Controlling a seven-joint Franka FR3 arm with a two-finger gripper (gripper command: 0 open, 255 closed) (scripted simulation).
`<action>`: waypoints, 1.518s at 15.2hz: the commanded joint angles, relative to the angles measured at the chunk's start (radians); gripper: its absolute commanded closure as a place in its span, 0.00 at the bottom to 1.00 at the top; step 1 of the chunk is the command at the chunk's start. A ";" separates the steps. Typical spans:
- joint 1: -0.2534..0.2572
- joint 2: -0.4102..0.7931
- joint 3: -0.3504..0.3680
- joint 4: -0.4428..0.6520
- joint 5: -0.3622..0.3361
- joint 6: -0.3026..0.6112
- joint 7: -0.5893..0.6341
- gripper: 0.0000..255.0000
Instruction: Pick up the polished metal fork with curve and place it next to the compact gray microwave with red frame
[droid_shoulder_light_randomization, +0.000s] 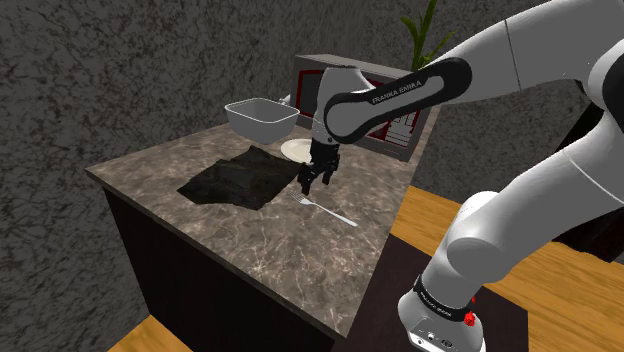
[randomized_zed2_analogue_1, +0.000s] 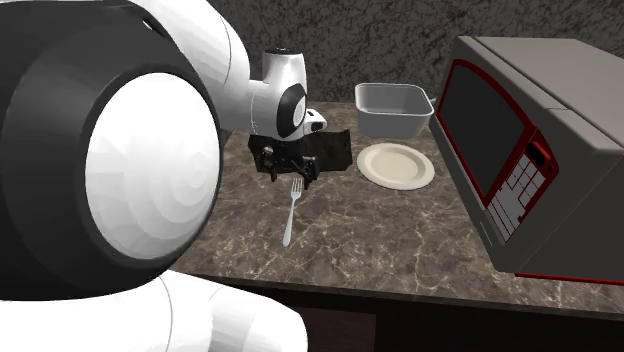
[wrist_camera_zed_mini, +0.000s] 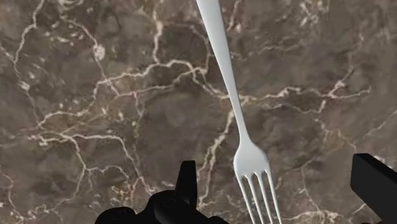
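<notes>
A shiny metal fork (droid_shoulder_light_randomization: 325, 211) (randomized_zed2_analogue_1: 290, 212) lies flat on the brown marble counter (droid_shoulder_light_randomization: 250, 250). My black gripper (droid_shoulder_light_randomization: 310, 183) (randomized_zed2_analogue_1: 287, 170) hangs a little above its tine end, apart from it. In the wrist view the fingers stand wide apart, and the fork's tines (wrist_camera_zed_mini: 257, 191) lie below, between them, nearer one finger (wrist_camera_zed_mini: 186, 181) than the other. Nothing is held. The grey microwave with a red frame (randomized_zed2_analogue_1: 530, 150) (droid_shoulder_light_randomization: 400, 130) stands at the second exterior view's right, its door closed.
A grey square bowl (randomized_zed2_analogue_1: 393, 105) (droid_shoulder_light_randomization: 262, 118) and a pale round plate (randomized_zed2_analogue_1: 395, 165) (droid_shoulder_light_randomization: 296, 150) sit between the fork and the microwave. A dark mat (droid_shoulder_light_randomization: 240, 178) (randomized_zed2_analogue_1: 335, 148) lies beside the gripper. The counter's edge drops to a wooden floor (droid_shoulder_light_randomization: 560, 290).
</notes>
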 joint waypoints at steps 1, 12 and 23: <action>-0.010 0.080 0.006 0.008 -0.010 0.087 0.018 0.00; -0.010 0.163 0.011 -0.032 -0.012 0.209 0.021 0.00; -0.010 0.161 0.011 -0.033 -0.012 0.208 0.021 1.00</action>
